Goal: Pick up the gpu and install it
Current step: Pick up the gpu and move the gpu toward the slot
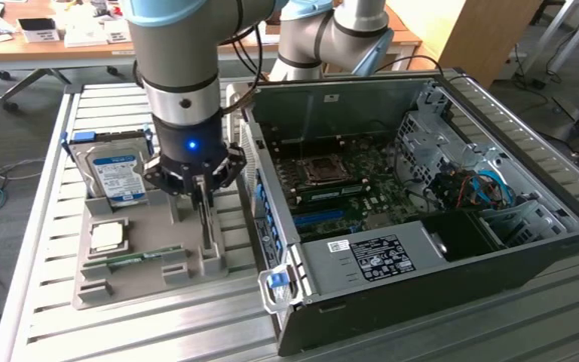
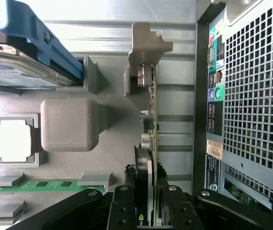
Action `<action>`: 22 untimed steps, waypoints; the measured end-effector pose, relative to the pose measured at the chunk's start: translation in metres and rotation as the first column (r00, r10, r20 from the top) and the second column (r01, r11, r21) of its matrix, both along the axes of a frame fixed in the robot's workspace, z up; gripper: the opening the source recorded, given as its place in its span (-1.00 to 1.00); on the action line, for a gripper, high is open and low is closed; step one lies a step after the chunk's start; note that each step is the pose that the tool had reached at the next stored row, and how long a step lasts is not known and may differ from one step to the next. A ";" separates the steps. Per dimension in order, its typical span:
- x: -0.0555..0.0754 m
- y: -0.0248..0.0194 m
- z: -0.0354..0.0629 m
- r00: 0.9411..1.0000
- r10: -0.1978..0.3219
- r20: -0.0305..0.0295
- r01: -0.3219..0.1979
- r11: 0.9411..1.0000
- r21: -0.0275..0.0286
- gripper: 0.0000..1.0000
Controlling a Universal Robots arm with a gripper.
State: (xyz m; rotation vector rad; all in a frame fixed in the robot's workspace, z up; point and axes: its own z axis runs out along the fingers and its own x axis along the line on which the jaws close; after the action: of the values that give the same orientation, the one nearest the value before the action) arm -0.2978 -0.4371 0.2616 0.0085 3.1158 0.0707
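Note:
The gpu (image 1: 207, 228) stands on edge in a slot of the grey holder tray (image 1: 148, 285), a thin dark card seen nearly edge-on. My gripper (image 1: 202, 197) hangs straight down over it, its two fingers on either side of the card's upper edge. In the wrist view the gpu (image 2: 150, 120) runs away from the gripper (image 2: 148, 211), and the black fingers (image 2: 123, 203) press against both faces. Its far end still sits in the beige support (image 2: 146, 52) of the tray. The open computer case (image 1: 531, 192) lies just to the exterior view's right, motherboard (image 1: 350, 188) exposed.
The tray also holds a silver hard drive with a blue label (image 1: 117, 175), a processor chip (image 1: 106, 236) and a green memory stick (image 1: 129, 260). The case's perforated rear wall (image 2: 256, 96) stands close beside the card. Everything rests on a slatted metal table (image 1: 99, 105).

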 end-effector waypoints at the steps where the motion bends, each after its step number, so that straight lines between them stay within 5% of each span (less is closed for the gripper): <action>1: 0.000 0.0000 0.0037 1.000 0.000 0.000 0.000 1.000 0.000 -0.47; 16: 0.000 0.0000 0.0611 1.000 0.000 0.000 0.000 1.000 0.000 -0.47; 22: 0.000 0.0000 0.0758 1.000 0.000 0.000 0.000 1.000 0.000 -0.47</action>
State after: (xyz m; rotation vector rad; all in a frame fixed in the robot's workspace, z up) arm -0.2978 -0.4371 0.3374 0.0085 3.1158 0.0707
